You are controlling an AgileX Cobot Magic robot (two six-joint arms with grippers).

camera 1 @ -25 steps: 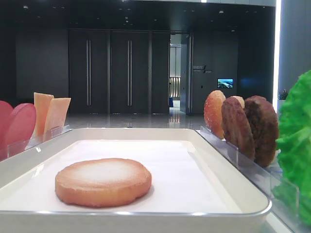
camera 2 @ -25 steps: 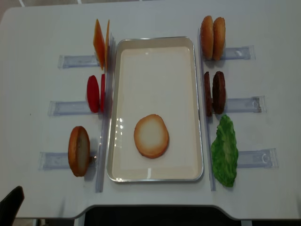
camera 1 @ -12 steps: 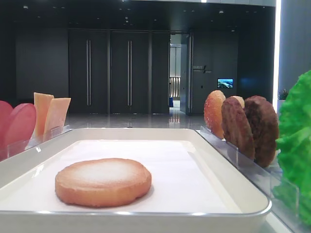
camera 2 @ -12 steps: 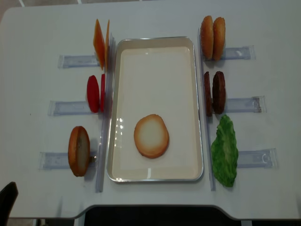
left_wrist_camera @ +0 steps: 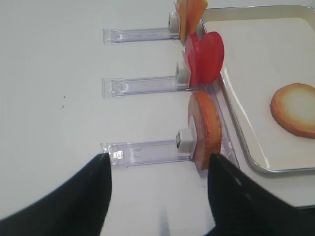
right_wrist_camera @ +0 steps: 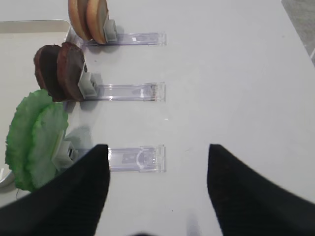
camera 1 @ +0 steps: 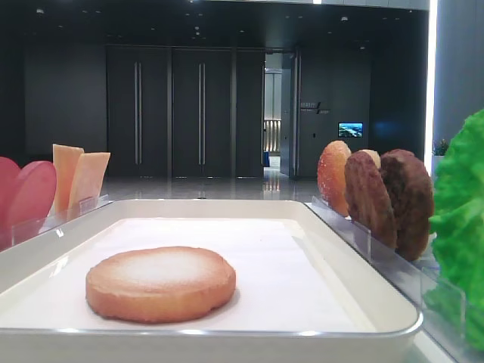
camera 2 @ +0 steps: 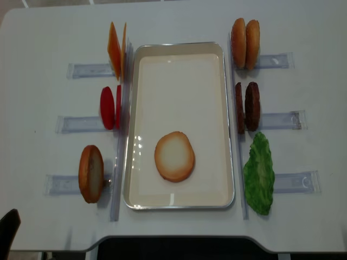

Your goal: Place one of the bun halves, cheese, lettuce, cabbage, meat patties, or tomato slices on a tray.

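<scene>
One bun half (camera 2: 174,156) lies flat, pale face up, on the floor of the white tray (camera 2: 179,47); it also shows in the low view (camera 1: 160,283). My left gripper (left_wrist_camera: 158,158) hangs open and empty over bare table, short of a second bun half (left_wrist_camera: 205,129) standing in its clear holder. My right gripper (right_wrist_camera: 156,147) is open and empty too, right of the lettuce (right_wrist_camera: 34,137). Cheese (camera 2: 116,50) and tomato slices (camera 2: 110,107) stand left of the tray, meat patties (camera 2: 248,106) on its right. The cabbage is out of view.
Two glossier buns (camera 2: 245,43) stand at the tray's far right. Clear plastic holder strips (camera 2: 81,70) run outward on both sides of the tray. A dark part of the left arm (camera 2: 6,230) sits at the table's near left corner.
In the overhead view the dark part of the left arm has barely moved. The food and the tray have not moved.
</scene>
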